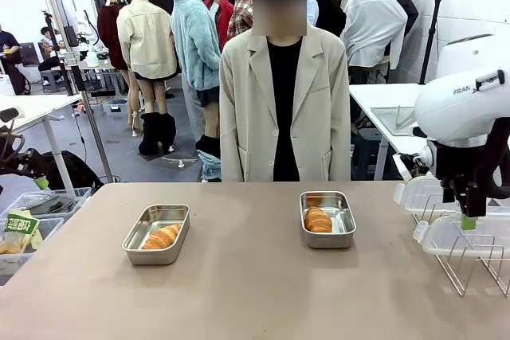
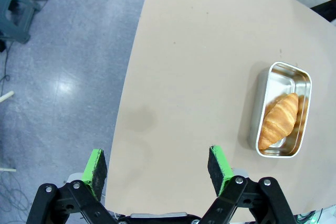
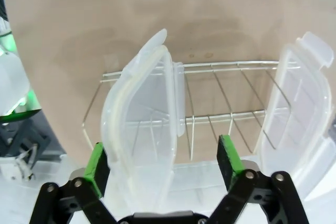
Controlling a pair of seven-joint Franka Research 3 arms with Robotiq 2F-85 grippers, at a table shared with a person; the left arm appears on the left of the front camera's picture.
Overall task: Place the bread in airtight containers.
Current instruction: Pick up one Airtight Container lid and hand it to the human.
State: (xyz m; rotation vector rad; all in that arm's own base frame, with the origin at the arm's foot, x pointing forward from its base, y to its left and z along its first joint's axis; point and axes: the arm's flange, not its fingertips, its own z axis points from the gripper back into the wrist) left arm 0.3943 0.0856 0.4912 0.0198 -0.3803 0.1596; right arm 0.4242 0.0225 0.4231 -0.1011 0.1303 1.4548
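Toward the counter's (image 1: 255, 292) far edge, two open steel boxes, well apart. Left container (image 1: 148, 256): golden ridged left roll (image 1: 162, 236) lying diagonally inside. Right container (image 1: 327, 242): right roll (image 1: 318, 220) inside. Clear lids (image 1: 446, 238) upright by the right edge.

This looks like a robotics lab or test hall. A white robot arm (image 1: 466, 105) stands at a plain beige bench (image 1: 255, 276). White work tables (image 1: 382, 105) stand behind it, and a plastic stool (image 2: 18, 6) stands on the bare grey floor (image 2: 58, 77).
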